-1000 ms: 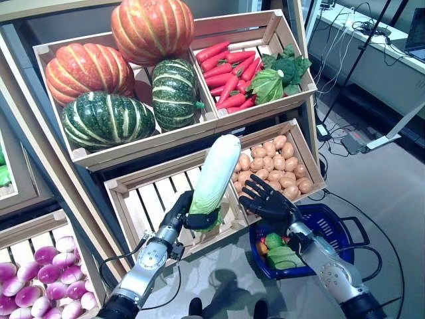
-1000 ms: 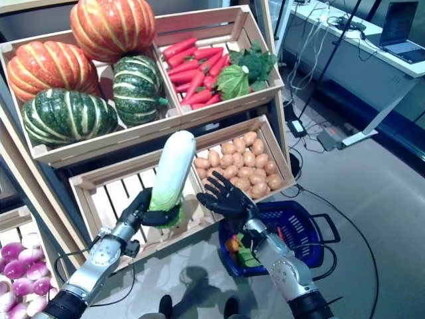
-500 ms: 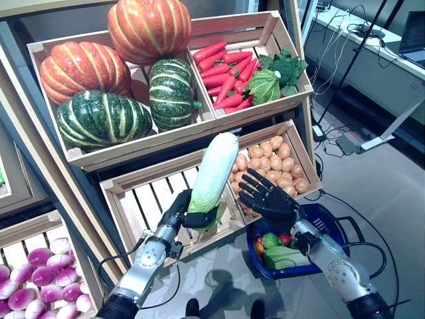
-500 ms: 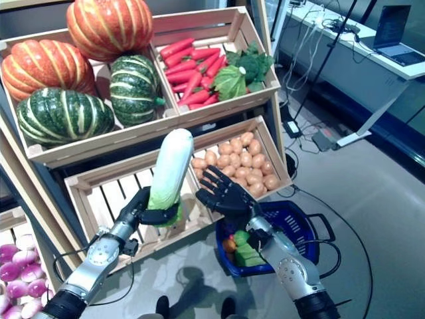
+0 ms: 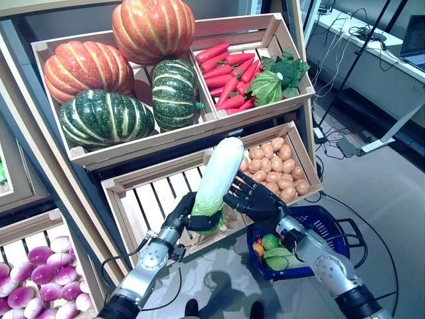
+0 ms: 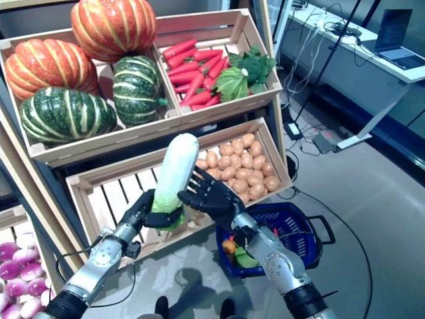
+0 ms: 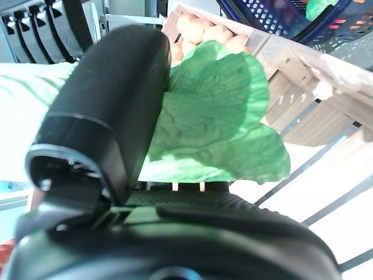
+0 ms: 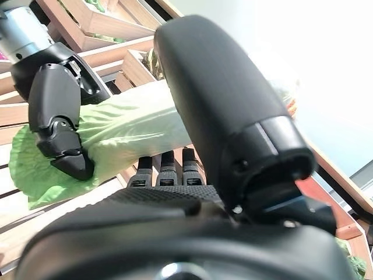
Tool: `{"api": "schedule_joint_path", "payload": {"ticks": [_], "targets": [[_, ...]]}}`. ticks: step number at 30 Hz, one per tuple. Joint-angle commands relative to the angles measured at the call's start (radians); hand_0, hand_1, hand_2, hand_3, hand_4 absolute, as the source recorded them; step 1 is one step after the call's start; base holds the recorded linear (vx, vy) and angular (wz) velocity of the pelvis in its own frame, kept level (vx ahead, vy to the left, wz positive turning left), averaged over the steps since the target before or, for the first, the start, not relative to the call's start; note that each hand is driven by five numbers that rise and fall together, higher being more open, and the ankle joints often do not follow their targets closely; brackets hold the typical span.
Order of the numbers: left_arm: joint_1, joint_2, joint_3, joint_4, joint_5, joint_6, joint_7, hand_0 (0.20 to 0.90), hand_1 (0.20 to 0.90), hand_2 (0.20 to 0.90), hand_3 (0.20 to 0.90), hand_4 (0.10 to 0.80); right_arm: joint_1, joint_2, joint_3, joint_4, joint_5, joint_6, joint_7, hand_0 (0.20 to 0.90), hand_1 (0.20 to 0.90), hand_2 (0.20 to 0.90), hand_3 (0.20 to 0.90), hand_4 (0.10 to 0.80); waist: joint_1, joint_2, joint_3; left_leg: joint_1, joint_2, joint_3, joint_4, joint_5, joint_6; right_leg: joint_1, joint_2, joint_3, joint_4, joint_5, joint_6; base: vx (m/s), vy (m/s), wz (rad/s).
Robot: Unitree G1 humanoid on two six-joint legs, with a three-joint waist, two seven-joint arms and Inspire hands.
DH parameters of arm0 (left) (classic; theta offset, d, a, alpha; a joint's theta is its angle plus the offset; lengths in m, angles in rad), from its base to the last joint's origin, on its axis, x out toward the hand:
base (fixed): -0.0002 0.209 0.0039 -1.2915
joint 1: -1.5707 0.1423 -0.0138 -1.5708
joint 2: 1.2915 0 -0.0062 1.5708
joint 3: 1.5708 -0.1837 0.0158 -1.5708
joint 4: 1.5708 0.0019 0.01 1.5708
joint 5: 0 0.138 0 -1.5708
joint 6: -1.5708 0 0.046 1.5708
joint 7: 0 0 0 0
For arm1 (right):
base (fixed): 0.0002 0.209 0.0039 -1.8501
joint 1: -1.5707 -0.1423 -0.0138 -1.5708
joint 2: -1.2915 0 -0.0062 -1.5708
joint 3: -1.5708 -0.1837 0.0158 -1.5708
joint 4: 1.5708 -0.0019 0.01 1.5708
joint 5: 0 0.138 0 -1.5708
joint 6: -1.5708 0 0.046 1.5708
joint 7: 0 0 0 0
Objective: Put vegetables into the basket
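Your left hand (image 5: pixel 188 216) is wrapped round the leafy green base of the napa cabbage (image 5: pixel 217 174), fingers and thumb curled tight on it, and the cabbage stands nearly upright with its pale end tilted up toward the far right, in front of the slatted wooden crate (image 5: pixel 151 197). Your right hand (image 5: pixel 255 199) has its fingers spread and straight, reaching in from the right so that the fingertips are at the cabbage's side, just above where your left hand grips; you cannot tell from these views whether they press on it. The right hand has hold of nothing. The blue basket (image 5: pixel 331 225) sits on the floor to the near right, below your right forearm, with some green and red vegetables (image 5: pixel 273 250) in it. The potatoes (image 5: pixel 278 167) fill the crate just beyond the right hand.
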Motion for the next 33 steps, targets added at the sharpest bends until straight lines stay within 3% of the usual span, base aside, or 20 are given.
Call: {"api": "schedule_joint_path", "payload": {"ticks": [1, 10, 17, 27, 28, 29, 33], "targets": [[-0.159, 0.007, -0.035, -0.002, 0.037, -0.087, -0.015, 0.3, 0.3, 0.3, 0.3, 0.4, -0.131, 0.088, -0.006, -0.105, 0.106, -0.097, -0.011, 0.9, 0.9, 0.9, 0.9, 0.8, 0.002, -0.015, -0.057, 0.003, -0.014, -0.012, 0.002, -0.065, -0.003, 0.028, -0.026, -0.027, 0.002, -0.003, 0.02, 0.0, 0.0, 0.0], [-0.175, 0.0, -0.076, 0.008, 0.052, -0.074, 0.001, 0.3, 0.3, 0.3, 0.3, 0.4, -0.181, 0.134, -0.008, -0.056, 0.121, -0.174, -0.157, 0.9, 0.9, 0.9, 0.9, 0.8, 0.006, -0.008, -0.057, 0.008, -0.017, -0.014, 0.002, -0.069, -0.001, 0.03, -0.03, -0.022, 0.002, -0.003, 0.021, 0.0, 0.0, 0.0], [-0.181, 0.014, -0.103, 0.006, 0.082, -0.073, -0.019, 0.3, 0.3, 0.3, 0.3, 0.4, -0.209, 0.156, -0.019, -0.054, 0.233, -0.206, -0.233, 0.9, 0.9, 0.9, 0.9, 0.8, 0.008, -0.005, -0.059, 0.011, -0.018, -0.013, 0.002, -0.07, -0.001, 0.032, -0.032, -0.018, 0.002, -0.002, 0.022, 0.0, 0.0, 0.0], [-0.187, 0.021, -0.122, 0.002, 0.077, -0.077, -0.074, 0.3, 0.3, 0.3, 0.3, 0.4, -0.21, 0.172, -0.018, -0.06, 0.253, -0.167, -0.224, 0.9, 0.9, 0.9, 0.9, 0.8, 0.005, -0.003, -0.063, 0.015, -0.019, -0.013, 0.002, -0.072, 0.001, 0.034, -0.032, -0.013, 0.002, -0.003, 0.022, 0.0, 0.0, 0.0], [-0.186, 0.023, -0.124, 0.004, 0.078, -0.08, -0.074, 0.3, 0.3, 0.3, 0.3, 0.4, -0.207, 0.172, -0.017, -0.055, 0.254, -0.154, -0.218, 0.756, 0.756, 0.756, 0.756, 0.704, 0.004, -0.003, -0.064, 0.015, -0.019, -0.013, 0.002, -0.072, 0.001, 0.033, -0.032, -0.012, 0.002, -0.003, 0.023, 0.0, 0.0, 0.0], [-0.185, 0.024, -0.122, 0.005, 0.077, -0.082, -0.075, 0.3, 0.3, 0.3, 0.3, 0.4, -0.205, 0.17, -0.016, -0.052, 0.251, -0.143, -0.216, 0.3, 0.3, 0.3, 0.3, 0.4, 0.005, -0.003, -0.064, 0.015, -0.019, -0.014, 0.002, -0.072, 0.001, 0.033, -0.031, -0.011, 0.002, -0.003, 0.023, 0.0, 0.0, 0.0], [-0.18, 0.029, -0.114, -0.004, 0.069, -0.075, -0.074, 0.3, 0.3, 0.3, 0.3, 0.4, -0.188, 0.162, -0.005, -0.038, 0.25, -0.123, -0.198, 0.3, 0.3, 0.3, 0.3, 0.4, 0.004, -0.005, -0.065, 0.016, -0.018, -0.014, 0.002, -0.072, 0.001, 0.033, -0.03, -0.008, 0.002, -0.003, 0.022, 0.0, 0.0, 0.0]]}}
